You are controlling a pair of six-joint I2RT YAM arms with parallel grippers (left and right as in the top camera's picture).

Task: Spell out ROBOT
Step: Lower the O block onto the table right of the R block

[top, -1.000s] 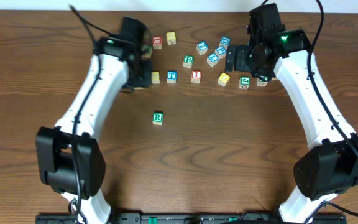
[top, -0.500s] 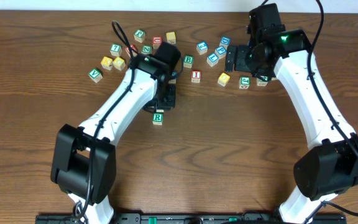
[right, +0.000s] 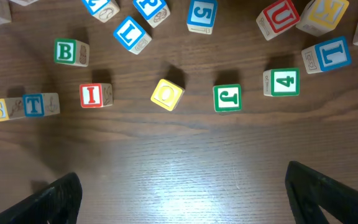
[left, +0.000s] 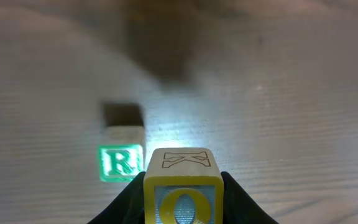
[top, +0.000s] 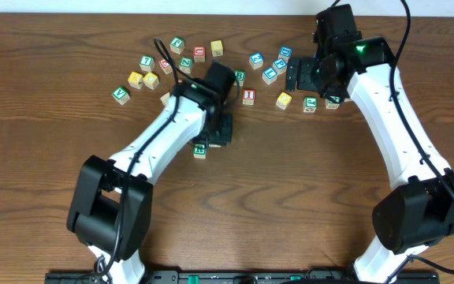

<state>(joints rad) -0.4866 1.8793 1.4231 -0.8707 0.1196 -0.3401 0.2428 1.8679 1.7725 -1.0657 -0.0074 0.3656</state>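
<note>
The left arm (top: 156, 140) reaches up and in toward the middle. Its wrist points down, and the left gripper (top: 221, 131) is squeezed tight on a yellow O block (left: 182, 186), one finger on each side. The right arm (top: 396, 118) reaches up high, then bends inward. The right gripper (top: 294, 76) hangs with its fingers (right: 55, 200) spread wide and nothing between them.

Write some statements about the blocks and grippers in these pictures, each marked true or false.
1. The left gripper is shut on a yellow O block. True.
2. The green R block lies right of it in the left wrist view. False: left.
3. The right gripper holds the green J block. False: it is open; that block lies on the table.
4. The red I block lies between the blue T block and a loose yellow O block. True.
</note>
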